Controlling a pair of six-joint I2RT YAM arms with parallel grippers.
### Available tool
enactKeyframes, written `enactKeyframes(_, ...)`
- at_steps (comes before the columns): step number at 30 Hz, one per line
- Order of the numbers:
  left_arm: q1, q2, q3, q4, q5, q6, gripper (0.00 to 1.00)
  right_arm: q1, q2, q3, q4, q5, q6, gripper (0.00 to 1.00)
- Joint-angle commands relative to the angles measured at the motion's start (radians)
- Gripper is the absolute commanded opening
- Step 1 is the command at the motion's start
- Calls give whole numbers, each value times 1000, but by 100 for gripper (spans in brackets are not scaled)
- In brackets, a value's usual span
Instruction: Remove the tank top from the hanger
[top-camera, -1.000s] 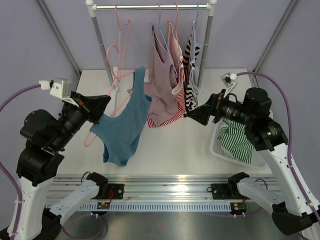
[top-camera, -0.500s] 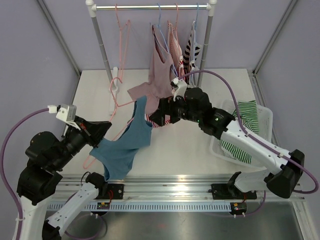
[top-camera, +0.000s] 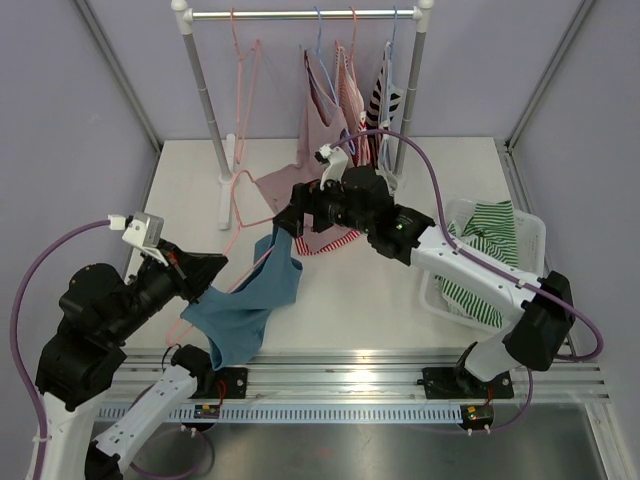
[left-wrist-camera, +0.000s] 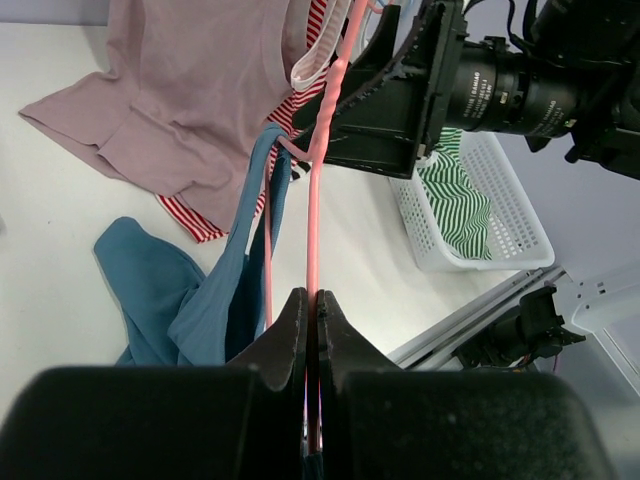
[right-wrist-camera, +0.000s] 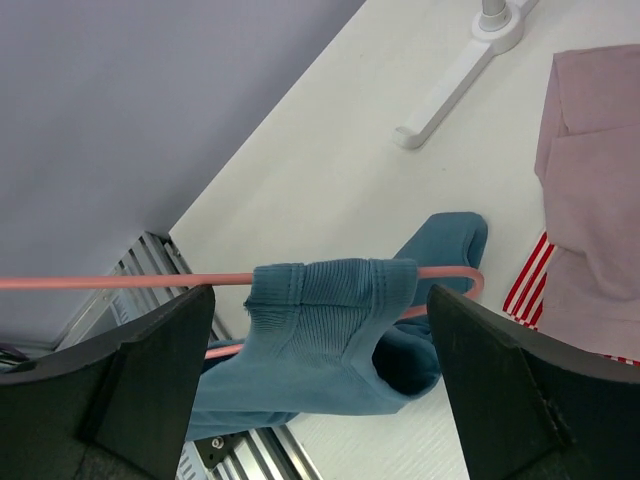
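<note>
**Blue tank top** (top-camera: 243, 305), over the near-left part of the bench (top-camera: 360, 295). It is hanging from the pink wire hanger (top-camera: 246, 272) by a ribbed strap (right-wrist-camera: 335, 290). The strap is draping over the hanger's far arm, beside its curved end. The body is sagging below, and its lower folds appear to be resting on the bench. Whether a second strap is on the wire cannot be told.

**Hanger.** It is lying tilted between the two arms. The left claw (left-wrist-camera: 312, 300) is pinching its wire, with the jaws closed tight on it.

**Right claw** (right-wrist-camera: 320, 290). It is reaching in from the right with its jaws spread wide. They are straddling the strap and gripping nothing.

**Handling.** The garment is judged light, soft and limp. It is likely to stretch and bunch rather than slide stiffly, and it may snag on the hanger's bent tip. The best hold is judged to be the strap itself, where it is crossing the wire. From there it could be drawn off the free end while the left claw is steadying the hanger.

**Surroundings.** A mauve tank top (top-camera: 290, 185) and a red-striped top (top-camera: 335, 240) are trailing from the clothes rack (top-camera: 300, 14) at the far side. A white basket (top-camera: 532, 222) holding a green-striped garment (top-camera: 480, 255) is sitting at the right.
</note>
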Motion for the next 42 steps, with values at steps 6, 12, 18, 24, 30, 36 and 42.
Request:
enactKeyframes(6,2,-14,35,56,40,-7,0,9,9,26,55,8,-39,88)
enactKeyframes(12,2,-4,35,64,28,-10,0,7,-44,-58,140,-55,-22,95)
enactKeyframes(18,2,12,43,96,59,-28,0,9,-21,-83,167,-73,-20,93)
enactKeyframes(24,2,23,61,90,71,-24,0,9,4,-37,121,-15,-39,62)
enactKeyframes(30,2,26,63,72,48,-12,0,9,-8,-36,70,40,-62,18)
enactKeyframes(36,2,22,58,33,5,15,0,6,-48,-68,-11,261,-108,0)
enactKeyframes(42,2,14,56,39,72,13,0,-79,1,-40,-89,347,-132,0)
